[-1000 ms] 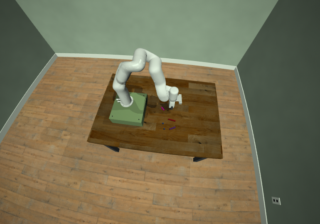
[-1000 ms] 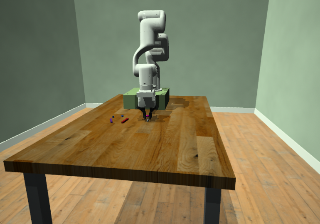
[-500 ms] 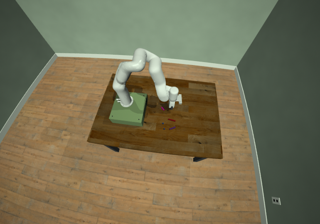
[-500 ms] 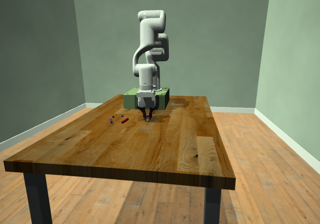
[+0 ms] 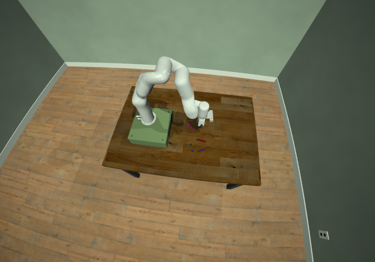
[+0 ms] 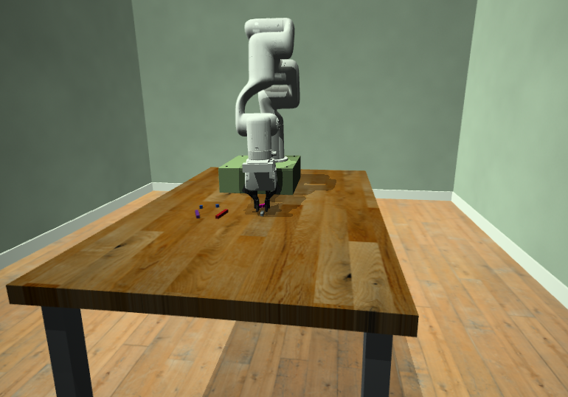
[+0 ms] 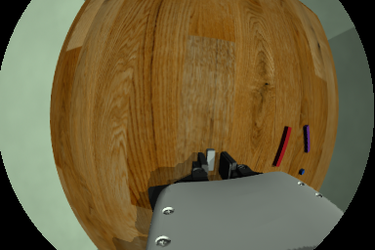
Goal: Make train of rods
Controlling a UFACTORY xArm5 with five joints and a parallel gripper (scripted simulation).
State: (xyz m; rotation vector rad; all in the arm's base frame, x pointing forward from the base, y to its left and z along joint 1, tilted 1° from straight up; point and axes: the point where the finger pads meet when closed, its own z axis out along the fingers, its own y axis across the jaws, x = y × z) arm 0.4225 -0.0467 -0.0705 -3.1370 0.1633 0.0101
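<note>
My gripper [image 5: 200,126] [image 6: 262,209] [image 7: 211,162] points down, low over the table, fingers partly open. The grey rod [image 6: 262,213] [image 7: 210,159] lies between or just under the fingertips, nearer the left finger in the wrist view, with a gap to the right one. It is hidden in the top view. A magenta rod [image 5: 190,127] [image 6: 262,205] lies slanted towards the base, out of sight in the wrist view. One blue rod [image 5: 190,144] [image 6: 217,206] and another blue rod [image 5: 192,150] [image 6: 201,206] [image 7: 302,172] lie apart. No rods touch.
A red rod [image 5: 200,140] [image 6: 221,213] [image 7: 282,146] and a purple rod [image 5: 201,150] [image 6: 197,213] [image 7: 307,139] lie on the table [image 5: 236,138] [image 6: 257,264] near the blue rods. The green base box [image 5: 151,135] [image 6: 231,180] stands behind the rods in the exterior view.
</note>
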